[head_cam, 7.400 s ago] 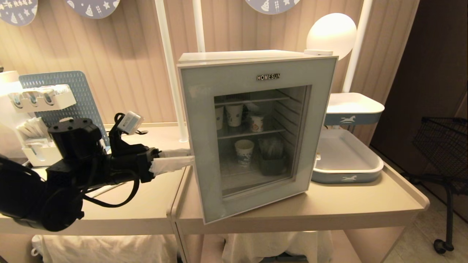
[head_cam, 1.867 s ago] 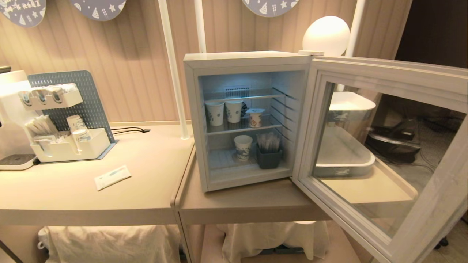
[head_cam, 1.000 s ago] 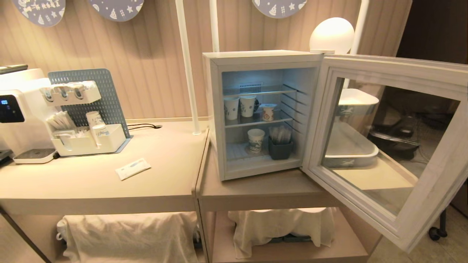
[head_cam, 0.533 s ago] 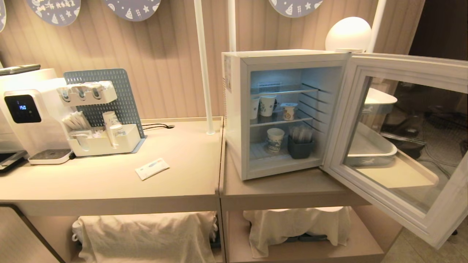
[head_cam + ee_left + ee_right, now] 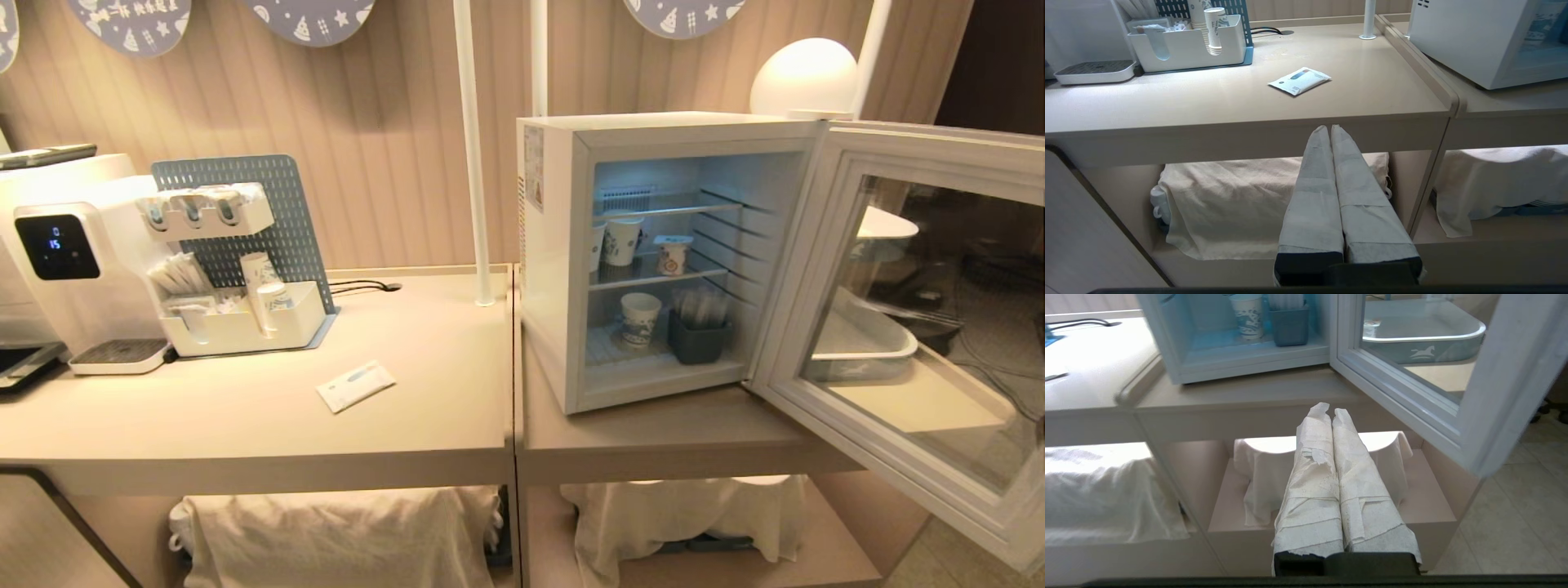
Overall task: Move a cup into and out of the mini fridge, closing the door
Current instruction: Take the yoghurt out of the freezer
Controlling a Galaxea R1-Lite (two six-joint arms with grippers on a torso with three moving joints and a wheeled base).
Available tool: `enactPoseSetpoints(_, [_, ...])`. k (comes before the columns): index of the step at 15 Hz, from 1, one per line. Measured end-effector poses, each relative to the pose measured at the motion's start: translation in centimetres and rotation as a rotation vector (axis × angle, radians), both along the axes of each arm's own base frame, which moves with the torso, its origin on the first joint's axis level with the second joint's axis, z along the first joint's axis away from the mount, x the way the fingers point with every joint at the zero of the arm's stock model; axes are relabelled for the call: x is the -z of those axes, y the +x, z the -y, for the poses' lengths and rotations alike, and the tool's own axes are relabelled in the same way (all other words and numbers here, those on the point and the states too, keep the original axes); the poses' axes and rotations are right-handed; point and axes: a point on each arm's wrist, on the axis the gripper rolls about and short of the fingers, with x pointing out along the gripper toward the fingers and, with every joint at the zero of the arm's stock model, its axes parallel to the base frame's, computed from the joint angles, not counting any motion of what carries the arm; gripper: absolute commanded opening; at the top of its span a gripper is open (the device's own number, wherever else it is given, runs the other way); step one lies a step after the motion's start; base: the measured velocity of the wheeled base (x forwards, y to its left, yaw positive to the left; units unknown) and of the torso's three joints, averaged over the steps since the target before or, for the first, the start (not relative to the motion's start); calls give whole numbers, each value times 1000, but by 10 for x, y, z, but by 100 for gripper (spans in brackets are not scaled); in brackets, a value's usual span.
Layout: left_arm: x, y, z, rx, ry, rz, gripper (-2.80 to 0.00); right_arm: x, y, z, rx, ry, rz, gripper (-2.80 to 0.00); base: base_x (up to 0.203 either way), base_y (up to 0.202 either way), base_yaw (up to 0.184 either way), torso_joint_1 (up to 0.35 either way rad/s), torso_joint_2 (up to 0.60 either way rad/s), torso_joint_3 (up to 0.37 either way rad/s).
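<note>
Both arms parked low: left gripper (image 5: 1330, 130) and right gripper (image 5: 1327, 410) pressed together, empty. The cup (image 5: 673, 255) sits on the mini fridge (image 5: 653, 131) middle shelf beside paper cups (image 5: 624, 239) (easy to knock). The door (image 5: 922, 327) juts wide; risk of clipping it.

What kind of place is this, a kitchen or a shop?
Probably a small self-serve drinks corner: a white countertop mini fridge holding paper cups, a white hot-water dispenser, and a white organiser tray of cups and sachets on beige tables.

One mini fridge (image 5: 555, 245); one cup (image 5: 672, 255); three paper cups (image 5: 639, 318).
</note>
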Motion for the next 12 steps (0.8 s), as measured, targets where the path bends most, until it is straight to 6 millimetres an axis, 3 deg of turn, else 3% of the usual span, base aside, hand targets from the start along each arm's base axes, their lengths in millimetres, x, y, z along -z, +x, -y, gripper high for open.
enactPoseSetpoints(9, [0, 0, 0, -2, -14, 0, -280, -4, -1, 0, 1, -5, 14, -280, 178, 0, -1, 5, 5, 2])
enactPoseSetpoints(10, [0, 0, 0, 0, -15, 0, -280, -16, -4, 0, 3, -3, 45, -280, 0, 0, 0, 0, 0, 0])
enactPoseSetpoints(12, [0, 0, 0, 0, -16, 0, -280, -63, -14, 0, 7, 4, 141, -280, 0, 0, 0, 0, 0, 0])
